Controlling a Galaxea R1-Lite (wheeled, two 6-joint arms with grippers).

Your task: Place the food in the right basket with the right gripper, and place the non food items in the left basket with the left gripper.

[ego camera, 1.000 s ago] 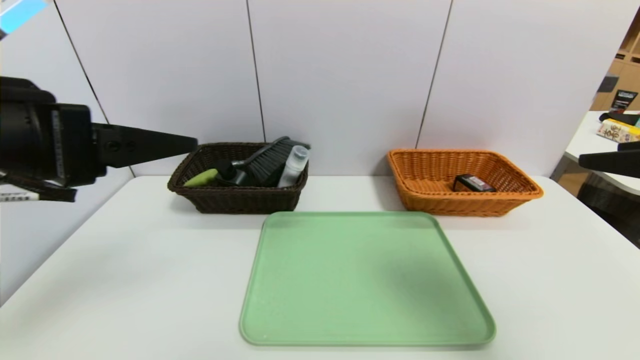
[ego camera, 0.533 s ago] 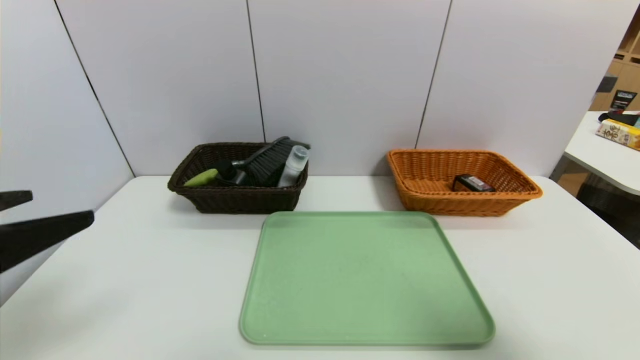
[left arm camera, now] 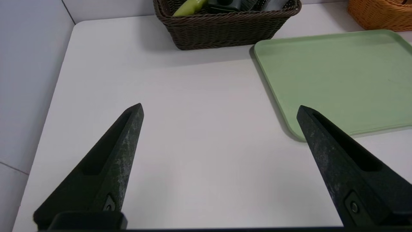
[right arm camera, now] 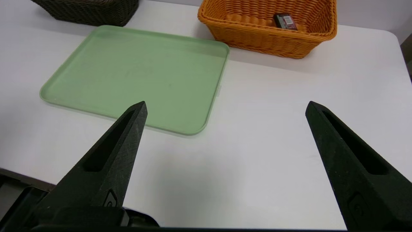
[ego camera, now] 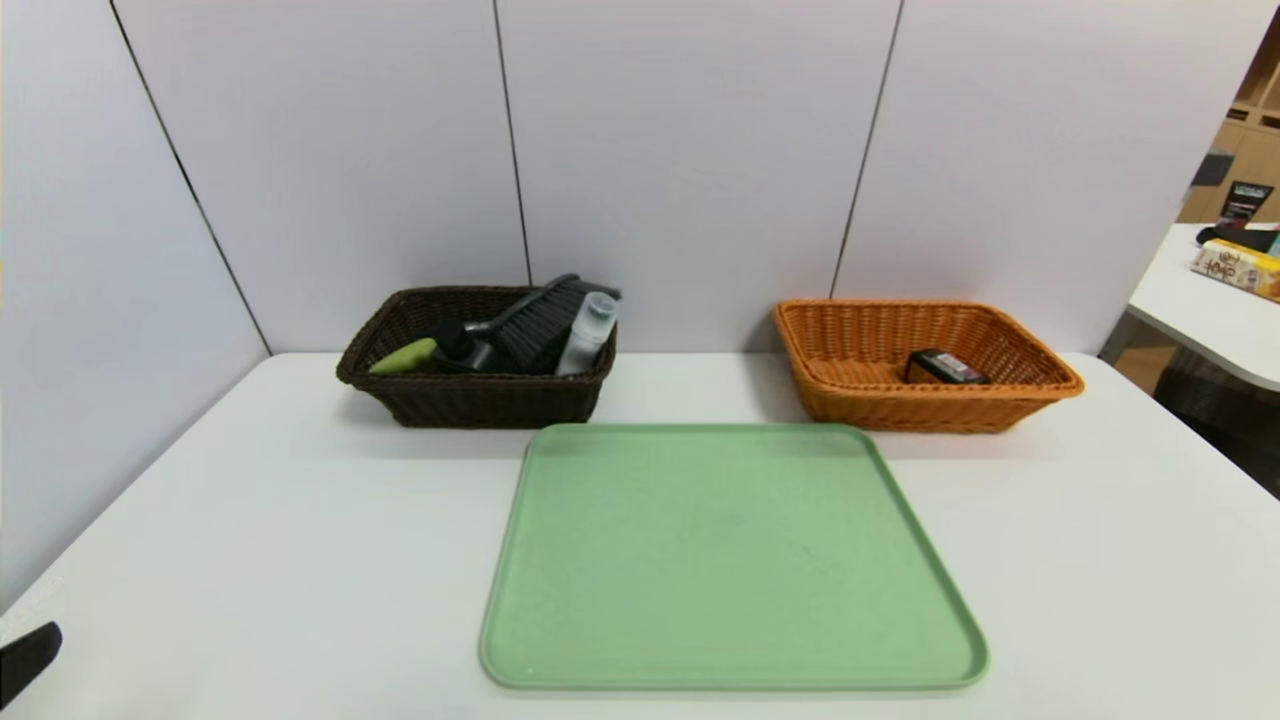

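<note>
Left basket: dark brown woven wicker basket [ego camera: 490, 400], at the back of the white table [ego camera: 300, 520], on the robot's left; near the wall [ego camera: 690, 170]; it holds all three non-food things.
Hand brush: dark bristles [ego camera: 545, 320] up, leaning over the back rim of the brown basket; a lime-green handle [ego camera: 405, 357] shows at the basket's left end.
Pump bottle: black pump bottle [ego camera: 465, 350] in the brown basket, between the green handle and the bristles; its lower part hidden by the rim.
White bottle: clear-capped bottle [ego camera: 588, 335], tilted, cap up, at the right end of the brown basket; beside the bristles.
Right basket: shallow orange wicker basket [ego camera: 930, 410], at the back of the table on the robot's right; well apart from the brown one.
Food: small black packet [ego camera: 945, 367] inside the orange basket, towards its right side; pale label uppermost.
Tray: green tray [ego camera: 735, 560], flat on the table, in front of and between the baskets; bare.
Left gripper: left gripper [left arm camera: 220, 104] over the table's left part, near side; released, fingers spread wide, nothing held.
Right gripper: right gripper [right arm camera: 227, 102] over the near right part of the table; released too, fingers wide apart, grasping nothing; out of the head view.
Side table: yellow-and-white box [ego camera: 1238, 268] and black tube [ego camera: 1245, 203] on a separate white surface [ego camera: 1190, 310], beyond the table's right edge.
</note>
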